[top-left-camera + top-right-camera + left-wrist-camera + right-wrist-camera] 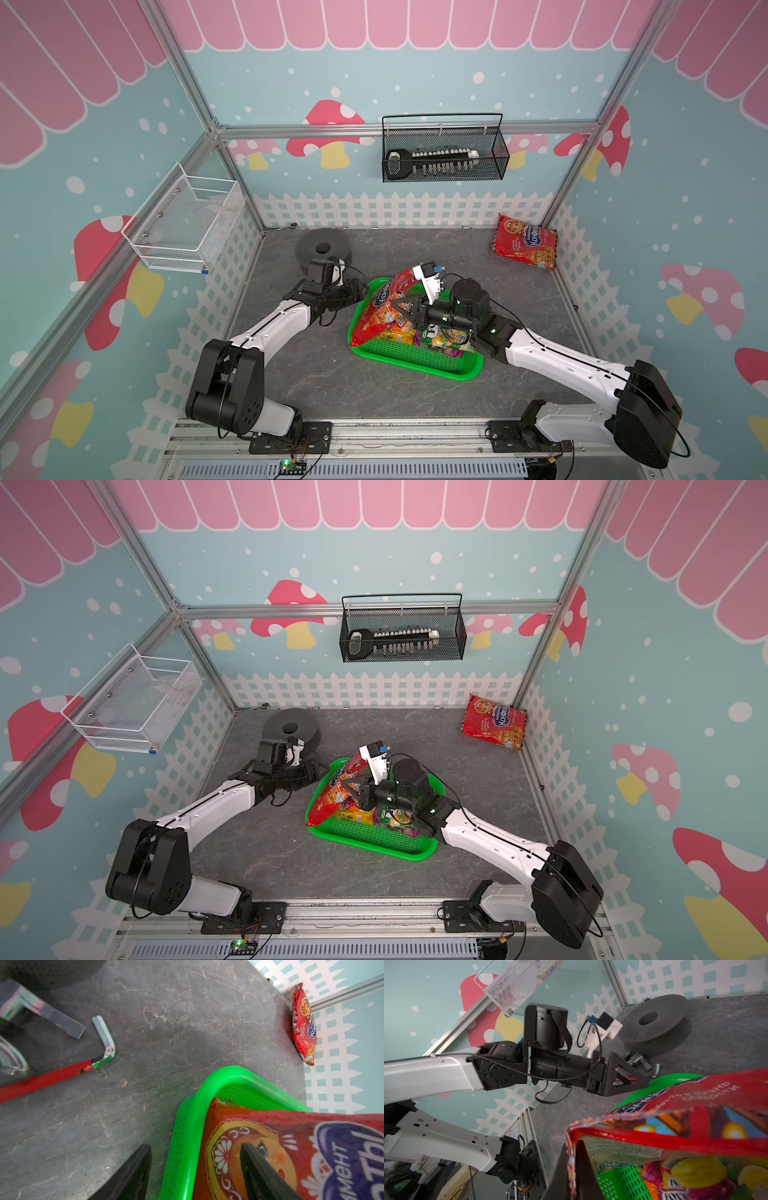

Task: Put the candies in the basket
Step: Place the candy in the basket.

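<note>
My right gripper [572,1145] pinching the seam of the red cookie-face bag [376,316], tilted in the green basket [415,365], my left gripper [194,1146] spread wide astride its rim, second red bag [524,242] at 1 o'clock

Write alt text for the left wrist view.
A large red candy bag lies over a corner of the green basket, the left gripper's black fingers open astride its side. Beyond, a second red bag sits by the fence-patterned wall.
</note>
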Controlling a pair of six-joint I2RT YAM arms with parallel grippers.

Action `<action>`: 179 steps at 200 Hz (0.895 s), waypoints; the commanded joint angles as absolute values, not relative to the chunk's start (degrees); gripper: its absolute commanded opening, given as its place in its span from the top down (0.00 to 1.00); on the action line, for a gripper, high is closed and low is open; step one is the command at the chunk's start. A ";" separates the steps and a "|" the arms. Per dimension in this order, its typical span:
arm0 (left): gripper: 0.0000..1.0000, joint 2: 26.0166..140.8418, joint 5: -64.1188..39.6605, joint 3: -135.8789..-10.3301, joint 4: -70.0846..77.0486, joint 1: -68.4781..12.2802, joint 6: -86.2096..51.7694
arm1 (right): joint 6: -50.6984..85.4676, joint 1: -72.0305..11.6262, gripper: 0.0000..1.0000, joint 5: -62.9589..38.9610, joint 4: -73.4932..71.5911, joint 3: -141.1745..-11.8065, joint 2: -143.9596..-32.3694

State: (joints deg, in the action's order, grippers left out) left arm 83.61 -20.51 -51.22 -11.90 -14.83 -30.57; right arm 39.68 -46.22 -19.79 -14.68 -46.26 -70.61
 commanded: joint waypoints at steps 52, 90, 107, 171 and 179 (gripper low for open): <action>0.29 85.31 -8.49 -54.44 -11.34 -25.22 -18.34 | 39.14 -46.00 0.51 -10.26 1.03 -34.81 -57.63; 0.29 86.39 -7.25 -55.20 -11.34 -26.87 -15.99 | 34.96 -45.91 0.41 -2.43 11.76 -37.86 -53.28; 0.29 86.57 -7.05 -55.77 -11.26 -27.44 -13.72 | 31.97 -45.97 0.40 -2.00 14.94 -39.77 -53.89; 0.27 84.21 -11.64 -57.57 -9.54 -28.73 -7.15 | 24.30 -46.08 0.56 -11.13 13.58 -50.74 -60.83; 0.27 84.03 -10.56 -57.69 -9.51 -28.74 -6.82 | 23.67 -46.06 0.56 -12.17 13.70 -52.86 -62.34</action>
State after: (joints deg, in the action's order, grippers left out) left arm 85.69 -9.87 -56.40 -10.74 -28.56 -9.96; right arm 28.23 -46.11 -6.70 15.31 -46.76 -59.53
